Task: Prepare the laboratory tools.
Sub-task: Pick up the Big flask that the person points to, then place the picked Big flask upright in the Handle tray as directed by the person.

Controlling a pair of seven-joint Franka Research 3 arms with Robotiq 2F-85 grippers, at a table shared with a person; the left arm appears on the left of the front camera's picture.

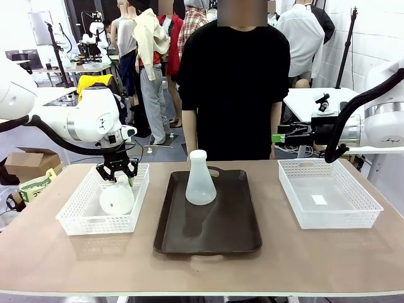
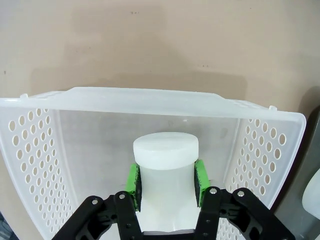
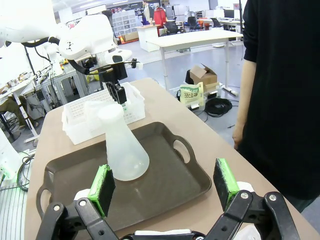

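One flask point(image 2: 165, 175) is held by its neck in the closed left gripper point(image 2: 166, 186), inside the left basket point(image 1: 74, 214). The other flask point(image 1: 200, 180) stands on the tray point(image 1: 240, 233). The right gripper point(image 3: 165, 187) is open and empty. The smooth neck could be let slip if lifted fast.

Robotics lab – other robot arms point(image 1: 95, 31), worktables point(image 3: 200, 37), storage boxes.

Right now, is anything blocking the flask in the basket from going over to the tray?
Only the basket's low wall. The left hand is shut on the flask; the tray's near part lies bare beside the standing flask.
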